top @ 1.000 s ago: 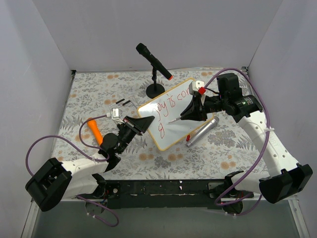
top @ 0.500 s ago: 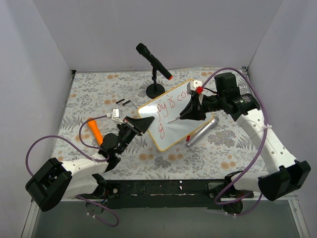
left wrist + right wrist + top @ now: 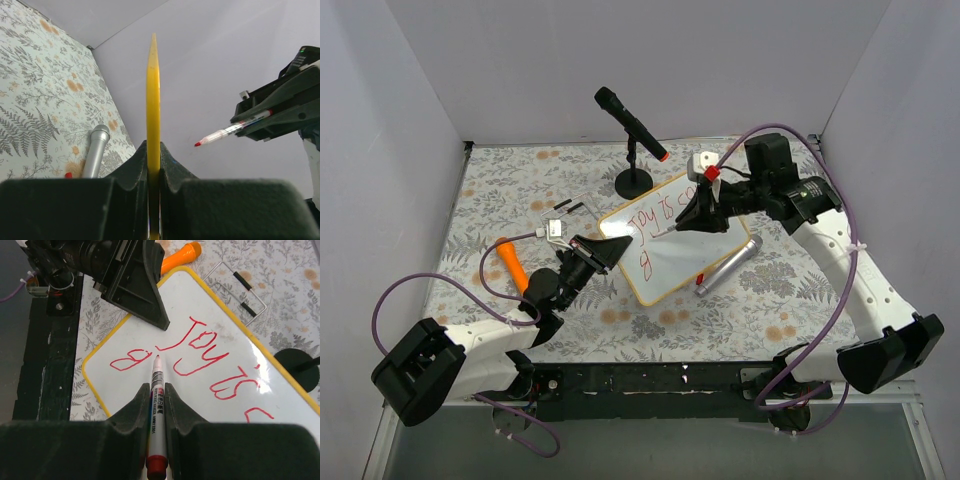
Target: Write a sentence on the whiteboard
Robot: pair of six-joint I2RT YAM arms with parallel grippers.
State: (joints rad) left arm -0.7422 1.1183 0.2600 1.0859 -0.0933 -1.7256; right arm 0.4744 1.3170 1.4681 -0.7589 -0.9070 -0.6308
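Closest to the arm bases, the left claw is squeezed tight on the left short edge of the whiteboard. In its own wrist view the yellowish frame runs edge-on straight up between the two fingers. There's an orange-handled thing lying on the flowery counter just left of that arm.

The whiteboard sits in the middle of the counter, angled so its long side runs from near-left to far-right. I can't tell whether it's lying flat or tipped up a bit. The sentence is in red: a slanted top line reading "Joy is c..." and under it a second line that's just one loopy letter so far, maybe a "g".

Just beside the board's right edge is a silver microphone, lying roughly parallel to it.

Over the board's far half, the right claw is clamped on a red-capped marker, with the tip aimed between that loopy letter and the hook of the "J". In the left wrist view the tip looks clear of the surface.

Furthest back is a black microphone on a little round stand, just past the board's far edge.
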